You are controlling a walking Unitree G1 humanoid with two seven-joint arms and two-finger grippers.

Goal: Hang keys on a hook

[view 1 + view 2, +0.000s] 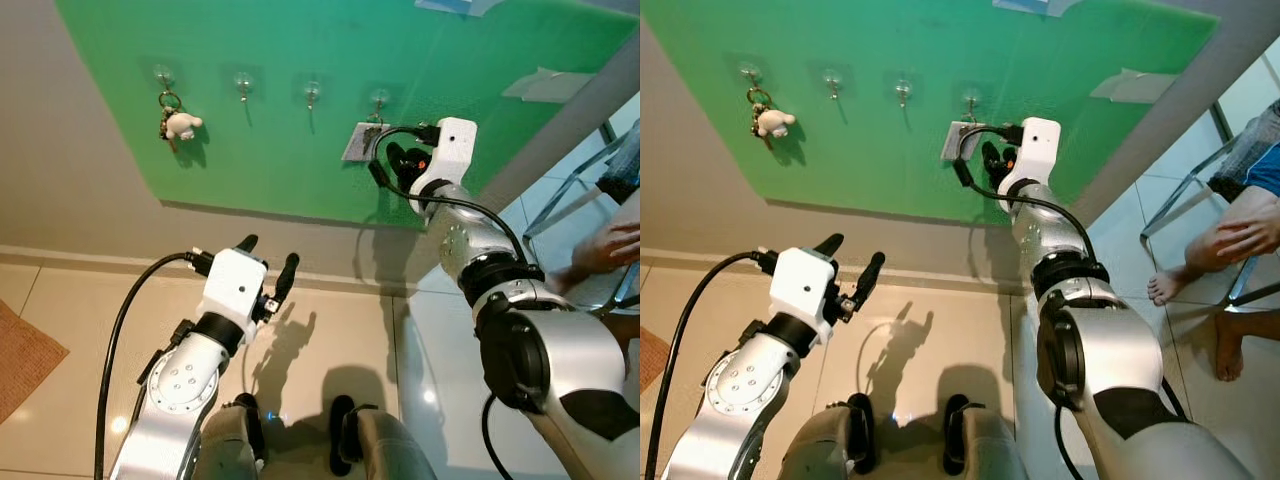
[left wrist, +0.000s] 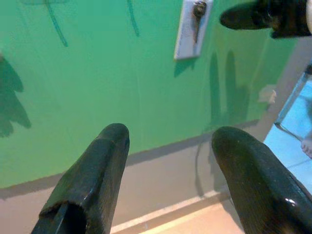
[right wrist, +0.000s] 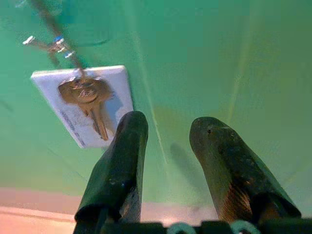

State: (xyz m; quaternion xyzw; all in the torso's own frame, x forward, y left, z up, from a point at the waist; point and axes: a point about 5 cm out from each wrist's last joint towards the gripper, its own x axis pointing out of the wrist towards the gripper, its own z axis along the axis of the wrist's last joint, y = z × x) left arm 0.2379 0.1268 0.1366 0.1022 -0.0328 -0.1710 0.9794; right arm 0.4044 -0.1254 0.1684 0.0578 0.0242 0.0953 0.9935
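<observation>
Brass key with white rectangular tag (image 3: 87, 100) is seen hung on the clear hook (image 1: 379, 98); right gripper (image 1: 392, 160), spread and empty, is held just beside it, suggesting release.

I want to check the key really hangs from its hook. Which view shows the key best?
The right wrist view: the brass key hangs close up against its white tag, chain running up. The left wrist view shows it small and dark, and in the eye views it is a tiny shape beside the right tool.
</observation>
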